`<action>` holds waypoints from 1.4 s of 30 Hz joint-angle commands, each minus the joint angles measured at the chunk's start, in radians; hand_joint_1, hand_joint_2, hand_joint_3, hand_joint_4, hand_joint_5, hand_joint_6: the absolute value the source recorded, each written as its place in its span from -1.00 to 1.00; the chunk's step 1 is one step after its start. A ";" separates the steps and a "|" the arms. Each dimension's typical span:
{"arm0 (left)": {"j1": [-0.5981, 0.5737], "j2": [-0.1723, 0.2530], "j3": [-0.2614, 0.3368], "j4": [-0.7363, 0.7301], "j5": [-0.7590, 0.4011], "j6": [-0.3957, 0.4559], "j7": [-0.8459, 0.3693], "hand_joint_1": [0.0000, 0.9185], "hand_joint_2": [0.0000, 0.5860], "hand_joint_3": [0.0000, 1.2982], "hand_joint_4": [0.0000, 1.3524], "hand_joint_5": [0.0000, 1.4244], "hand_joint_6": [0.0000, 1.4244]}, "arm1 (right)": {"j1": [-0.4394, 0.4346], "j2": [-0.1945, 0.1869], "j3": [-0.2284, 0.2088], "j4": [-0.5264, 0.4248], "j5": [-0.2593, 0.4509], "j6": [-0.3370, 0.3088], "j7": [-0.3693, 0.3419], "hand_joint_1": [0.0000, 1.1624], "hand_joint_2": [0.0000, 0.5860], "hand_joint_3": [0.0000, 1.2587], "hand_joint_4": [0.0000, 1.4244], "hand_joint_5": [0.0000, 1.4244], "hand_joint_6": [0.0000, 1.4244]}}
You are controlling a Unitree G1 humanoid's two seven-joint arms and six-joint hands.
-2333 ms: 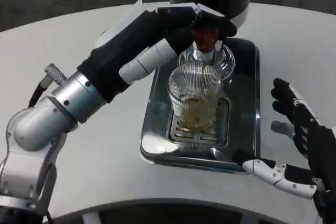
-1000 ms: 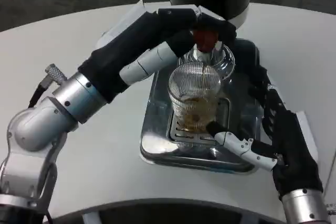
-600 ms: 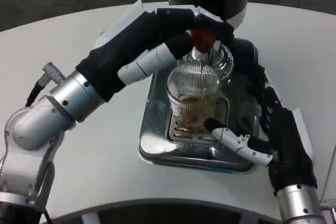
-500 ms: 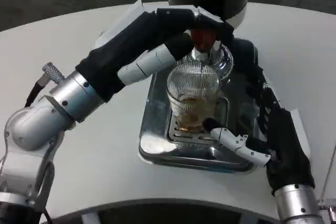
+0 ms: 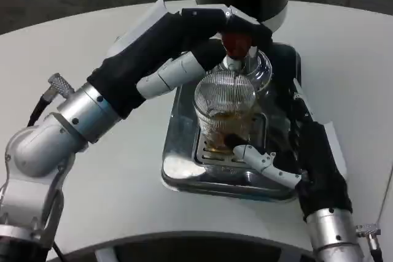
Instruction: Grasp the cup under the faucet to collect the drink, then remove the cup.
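Cup [image 5: 226,110] of ribbed glass stood on the grate of the steel tray [image 5: 179,151] at frame centre, under the red faucet [image 5: 235,44], with a little brown drink at the bottom. Left robot hand [image 5: 212,29], upper centre, pressed on the faucet. Right robot hand [image 5: 295,142], lower right, was spread with its fingers near the cup's base; I cannot tell if they touched. Closing off-centre could probably tip the cup and spill drink onto the worktop [image 5: 92,200].

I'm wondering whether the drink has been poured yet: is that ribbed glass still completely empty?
No. The ribbed glass on the metal tray has amber liquid in its bottom.
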 commanded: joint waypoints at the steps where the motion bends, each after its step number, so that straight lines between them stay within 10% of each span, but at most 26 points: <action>1: 0.036 0.023 -0.013 0.024 0.043 0.009 -0.012 -1.00 -0.81 -0.14 -0.46 -0.49 -0.75 | -0.016 0.007 0.009 0.020 -0.010 -0.031 -0.011 0.55 -0.47 -0.91 -0.90 -0.88 -0.74; 42: 0.017 0.017 -0.026 0.053 0.070 -0.011 0.001 -1.00 -0.81 -0.13 -0.46 -0.49 -0.76 | -0.169 -0.005 0.027 0.231 -0.038 -0.076 -0.026 0.47 -0.47 -1.00 -0.99 -0.96 -0.88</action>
